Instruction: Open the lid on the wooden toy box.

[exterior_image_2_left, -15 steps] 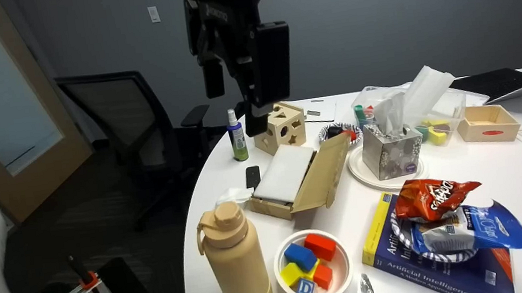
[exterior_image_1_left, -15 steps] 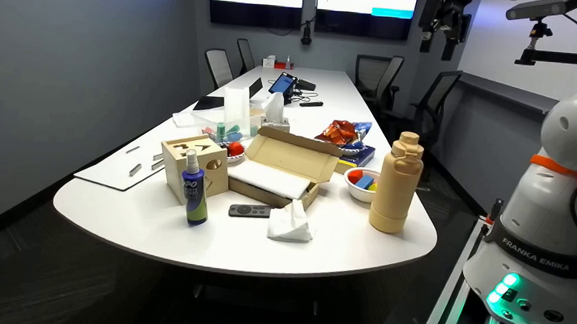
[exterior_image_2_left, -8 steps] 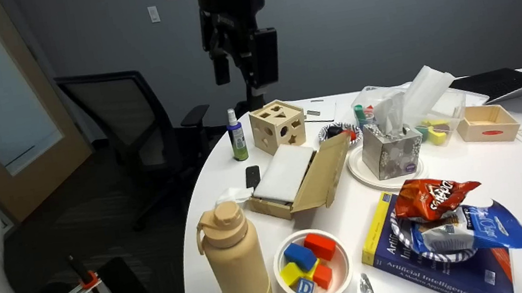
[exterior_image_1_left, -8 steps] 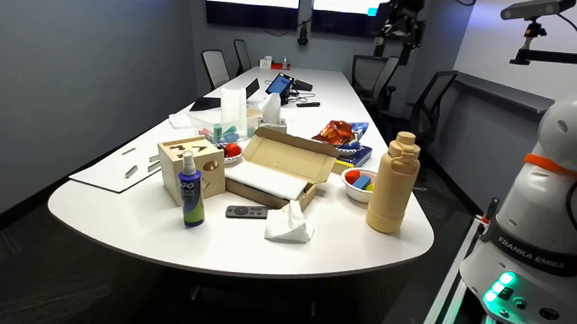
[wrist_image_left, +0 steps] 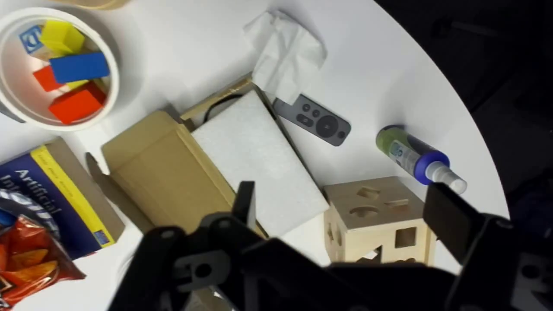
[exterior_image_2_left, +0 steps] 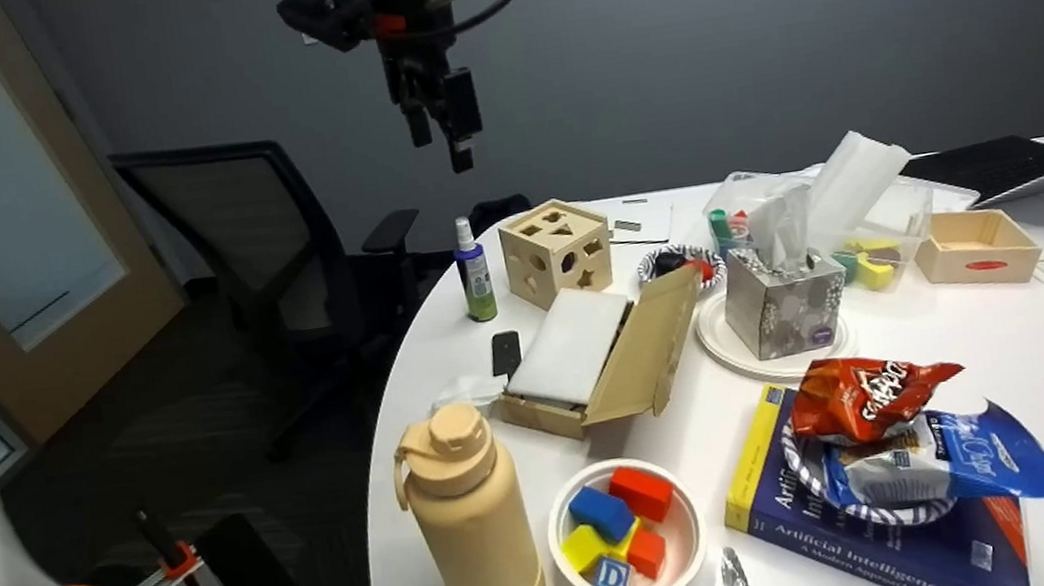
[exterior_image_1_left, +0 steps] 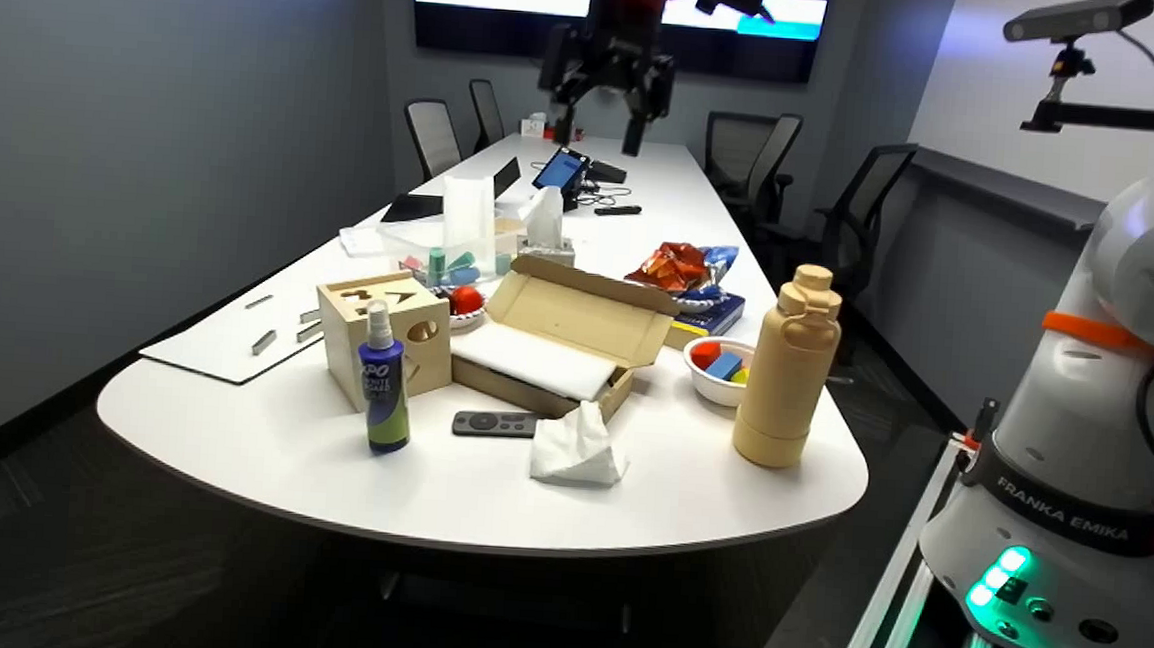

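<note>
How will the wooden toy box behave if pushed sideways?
The wooden toy box should be stiff, judging by its flat-sided wood build. It may be light for its size: the cut-outs suggest a hollow body, though contents can't be ruled out. Squat and cube-like on the table, it would likely slide rather than roll or tip.

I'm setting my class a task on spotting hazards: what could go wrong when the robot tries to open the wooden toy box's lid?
The spray bottle stands close beside the wooden toy box, so the open gripper could knock it over.
The lid lies flat and has cut-out holes; snagging one might drag the whole box.
</note>
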Available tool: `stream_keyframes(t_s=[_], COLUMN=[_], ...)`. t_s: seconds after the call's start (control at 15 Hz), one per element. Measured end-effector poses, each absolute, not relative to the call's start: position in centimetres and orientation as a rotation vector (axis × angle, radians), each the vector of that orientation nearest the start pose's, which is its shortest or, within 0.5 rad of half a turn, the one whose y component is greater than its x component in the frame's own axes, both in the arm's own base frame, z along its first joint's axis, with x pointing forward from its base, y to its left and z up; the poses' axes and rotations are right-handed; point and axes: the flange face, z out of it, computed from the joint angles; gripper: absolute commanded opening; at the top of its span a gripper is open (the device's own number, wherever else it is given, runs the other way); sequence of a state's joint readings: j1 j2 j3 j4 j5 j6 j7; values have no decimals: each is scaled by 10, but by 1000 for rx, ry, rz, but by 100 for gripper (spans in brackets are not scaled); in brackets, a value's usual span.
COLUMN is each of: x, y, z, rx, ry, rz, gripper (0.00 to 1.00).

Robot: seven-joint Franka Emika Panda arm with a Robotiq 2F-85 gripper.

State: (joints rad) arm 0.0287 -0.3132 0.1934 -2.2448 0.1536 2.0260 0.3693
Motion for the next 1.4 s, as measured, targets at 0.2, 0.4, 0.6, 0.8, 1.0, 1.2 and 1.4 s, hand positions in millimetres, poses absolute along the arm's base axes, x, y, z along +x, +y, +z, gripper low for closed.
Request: stream_keyframes(t_s=[0.2,0.4,0.6,0.8,1.0,1.2,1.4], x=[488,526,557,581,597,608,617], y=[174,214,234,246,257,265,269], z=[473,442,415,395,382,372,355], rx=[-3007,-3019,-3079,-3129,-3152,-3167,-3191], ry=[334,346,372,407,429,453,471], rz=[-134,-181,-245,-296,-334,-368,-384], gripper=[100,100,100,100,100,100,100])
